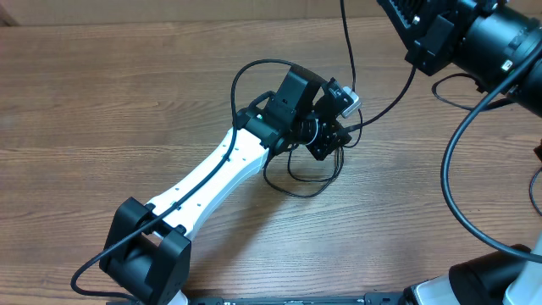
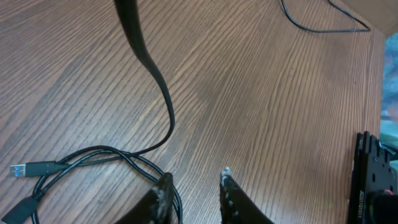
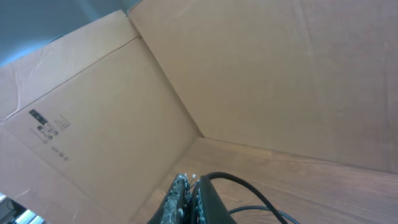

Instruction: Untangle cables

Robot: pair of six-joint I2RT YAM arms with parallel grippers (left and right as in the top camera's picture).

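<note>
Overhead, cables (image 1: 305, 196): thin black cords in loose loops on the wooden worktop (image 1: 102, 102), under the wrist of the left arm (image 1: 220, 169); one strand climbs toward the right arm (image 1: 474, 34).
Left wrist, cables: loops at lower left, one ending in a USB plug (image 2: 25, 168); one blurred strand lifts upward.
Left wrist, left fingers (image 2: 163, 194): apart, bare wood between, a loop just beside one.
Right wrist, right fingers (image 3: 179, 198): pinched together on a black cord arcing out; cardboard wall (image 3: 280, 74) behind.

Thin black cables (image 1: 305, 196) in loose overlapping loops, flat on wood tabletop (image 1: 102, 102). USB plug (image 2: 28, 168) lies at coil's edge. One strand rises off surface.
</note>
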